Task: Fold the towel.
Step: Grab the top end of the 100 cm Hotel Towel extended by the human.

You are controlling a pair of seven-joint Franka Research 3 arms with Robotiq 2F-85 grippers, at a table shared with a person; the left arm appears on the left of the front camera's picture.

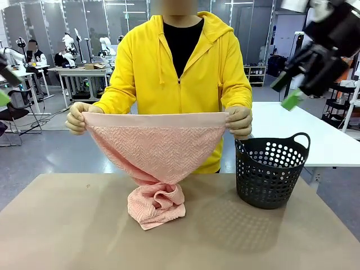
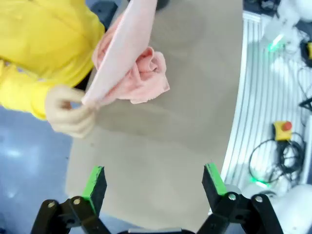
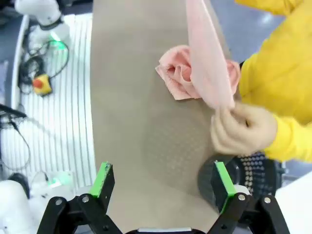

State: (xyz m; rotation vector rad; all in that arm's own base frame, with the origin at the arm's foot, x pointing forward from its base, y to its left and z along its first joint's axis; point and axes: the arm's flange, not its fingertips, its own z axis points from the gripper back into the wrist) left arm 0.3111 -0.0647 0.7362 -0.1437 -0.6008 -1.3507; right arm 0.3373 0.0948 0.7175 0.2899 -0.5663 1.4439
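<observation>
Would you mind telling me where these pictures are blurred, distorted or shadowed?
Front view: the green-padded black right gripper is out of focus near the lens, and the black perforated plastic basket throws a dotted shadow on the tan table. Left wrist view: the person's hand holding the salmon-pink terry towel is smeared, and the table edge bows.

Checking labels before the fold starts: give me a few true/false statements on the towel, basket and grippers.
1. The person holds the towel up by its top edge with both hands. True.
2. The towel lies flat on the table. False: its lower end is bunched on the table and the rest hangs from the hands.
3. The towel is in the basket. False: the basket stands beside it, apart.
4. The left gripper and right gripper are open, holding nothing. True.
</observation>
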